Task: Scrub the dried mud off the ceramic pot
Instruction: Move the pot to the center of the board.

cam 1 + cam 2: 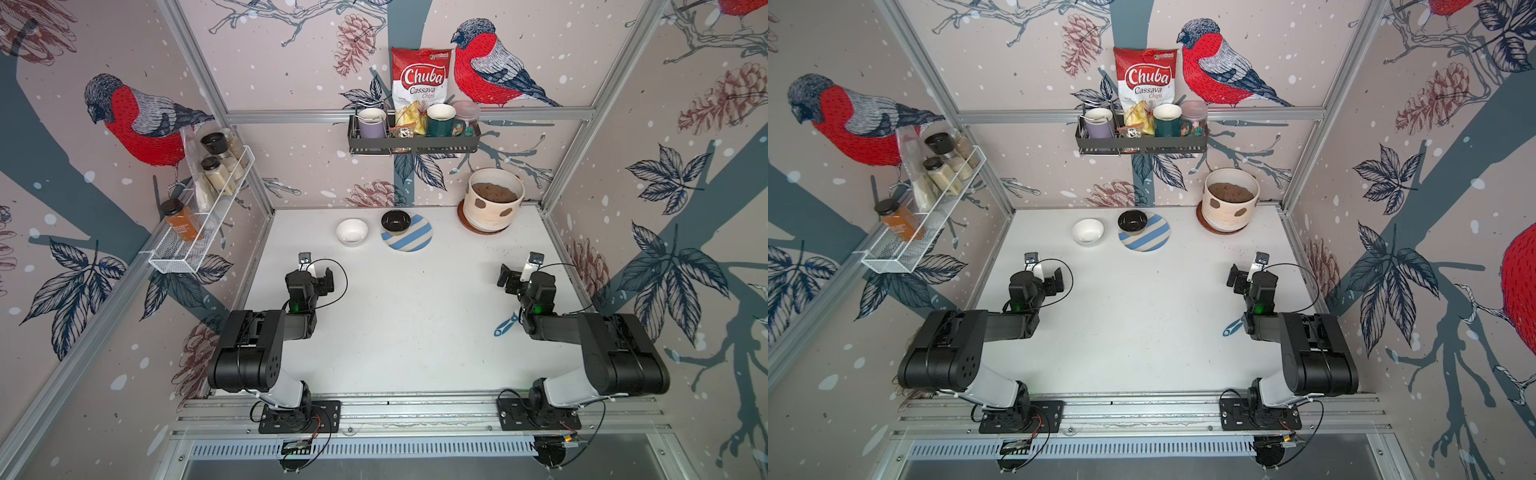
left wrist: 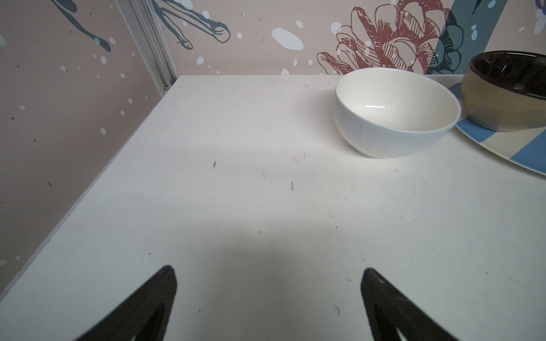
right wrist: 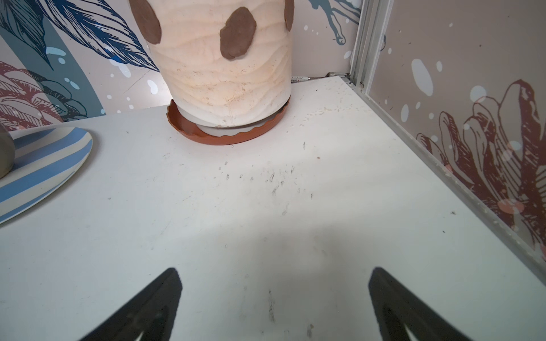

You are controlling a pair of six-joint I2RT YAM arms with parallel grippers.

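Cream ceramic with faint ribbing: the pot [image 1: 492,205] stands upright at the far right corner of the table [image 1: 415,316], seated in a round brown saucer [image 3: 224,141]. Brown soil [image 1: 494,192] fills it close to the rim.

Dried mud [image 3: 237,32] sits on the pot's outer wall as flat, matte brown patches. Both top views show two on the near face, one toward the left and one toward the right. My right wrist view shows three, the outer two cut off at the pot's curve. The wall below them is bare, with light scuffs.

Left tool [image 2: 267,270]: spread wide, nothing between the tips, over bare table on the near left side. It points toward the far left corner.

Right tool [image 3: 274,270]: spread wide as well, holding nothing, over bare table on the right side. It faces the pot and is well apart from it.

Other items: a white bowl [image 1: 352,231] stands at the far side, left of centre. A black bowl [image 1: 396,221] is just to its right, resting on the far left part of a blue-and-cream striped plate [image 1: 415,243]. The white bowl does not touch the plate.

A small blue-and-white object [image 1: 505,327] lies on the table beside my right arm, partly hidden under it. I cannot tell what it is.
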